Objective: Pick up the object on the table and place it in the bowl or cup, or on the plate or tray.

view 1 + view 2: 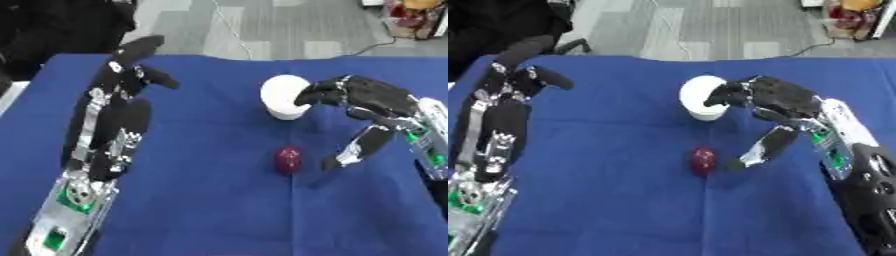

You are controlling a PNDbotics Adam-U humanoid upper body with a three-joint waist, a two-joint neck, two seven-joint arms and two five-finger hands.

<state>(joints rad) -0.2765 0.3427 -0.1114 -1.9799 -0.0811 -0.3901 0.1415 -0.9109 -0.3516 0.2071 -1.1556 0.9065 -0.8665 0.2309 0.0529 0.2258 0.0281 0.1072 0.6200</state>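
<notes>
Reaching in from the right side, the robot's right hand (pixel 376 102) hangs over the blue-covered tabletop (pixel 219 200) with its fingers (pixel 317 95) curled forward but closed round nothing; their tips lie at the rim of a white cup (pixel 282 96), and whether they touch it cannot be told. The thumb (pixel 354 147) points down and to the left, its tip just beside a small dark red, rounded object (pixel 289 159), apart from it by a narrow gap. The red object rests on the cloth in front of the cup, nearer the viewer, and nothing holds it. The cup stands upright near the middle of the tabletop, its open mouth turned slightly toward the camera; what lies inside cannot be made out.

On the left side, the left hand (pixel 118 115) stands idle above the cloth with its fingers raised and curled over to the right at the tips, the thumb (pixel 162 77) spread out to the right. It is well apart from both the cup and the red object. Green lights show on both forearms near the wrists.
</notes>
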